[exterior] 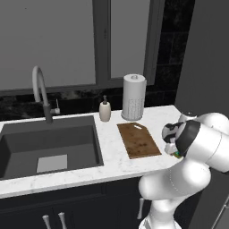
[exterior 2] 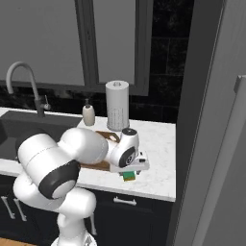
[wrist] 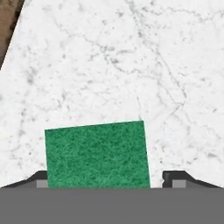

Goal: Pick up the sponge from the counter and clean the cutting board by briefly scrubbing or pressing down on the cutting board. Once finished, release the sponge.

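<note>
The sponge (wrist: 96,155), green side up, lies flat on the white marble counter (wrist: 109,65) between my gripper's (wrist: 107,178) two dark fingertips. The left fingertip (wrist: 40,178) sits against the sponge's edge, while a small gap shows before the right one (wrist: 175,177), so the jaws stand open around it. In the right base view the hand (exterior 2: 129,168) is down at the counter's front edge over the sponge (exterior 2: 128,176), just right of the brown cutting board (exterior 2: 108,136). From the left, the board (exterior: 138,140) lies flat beside my arm. A sliver of green (exterior: 177,154) peeks under the hand.
A paper towel roll (exterior: 133,97) and soap dispenser (exterior: 105,110) stand behind the board. The dark sink (exterior: 49,143) with its curved faucet (exterior: 40,89) lies to the left. A tall grey panel (exterior 2: 202,120) closes the counter's right end.
</note>
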Motion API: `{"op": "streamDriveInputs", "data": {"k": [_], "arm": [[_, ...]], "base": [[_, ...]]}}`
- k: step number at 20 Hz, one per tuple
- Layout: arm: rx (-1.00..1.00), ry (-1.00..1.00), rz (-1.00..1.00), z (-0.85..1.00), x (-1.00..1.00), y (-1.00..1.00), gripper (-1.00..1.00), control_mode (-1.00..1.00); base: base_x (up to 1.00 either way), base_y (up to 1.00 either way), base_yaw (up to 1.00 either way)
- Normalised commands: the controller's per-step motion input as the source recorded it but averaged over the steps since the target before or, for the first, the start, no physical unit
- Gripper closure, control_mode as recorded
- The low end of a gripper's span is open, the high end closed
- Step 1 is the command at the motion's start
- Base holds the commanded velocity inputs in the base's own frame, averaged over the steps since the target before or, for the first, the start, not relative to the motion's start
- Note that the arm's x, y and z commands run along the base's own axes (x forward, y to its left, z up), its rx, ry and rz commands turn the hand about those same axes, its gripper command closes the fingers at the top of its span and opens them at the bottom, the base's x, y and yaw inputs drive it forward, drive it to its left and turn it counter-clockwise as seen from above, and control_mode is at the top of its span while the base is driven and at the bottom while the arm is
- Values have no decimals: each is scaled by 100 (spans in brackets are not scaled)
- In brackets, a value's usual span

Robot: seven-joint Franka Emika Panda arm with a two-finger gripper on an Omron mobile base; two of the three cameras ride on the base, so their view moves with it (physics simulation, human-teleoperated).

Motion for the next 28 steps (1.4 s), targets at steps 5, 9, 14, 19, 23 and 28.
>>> {"op": "streamDriveInputs", "data": {"k": [5,9,14,19,23,28], "arm": [[0,0,0,0,0,0,100,-100],[-1,-3,0,2,-14,15,100,-100],[-9,-3,6,36,-3,51,100,-100],[-10,-6,14,40,0,63,100,-100],[-9,-4,13,14,0,55,100,-100],[-3,0,-4,0,20,14,100,-100]], "base": [[0,0,0],[0,0,0],[0,0,0],[0,0,0],[0,0,0],[0,0,0]]}}
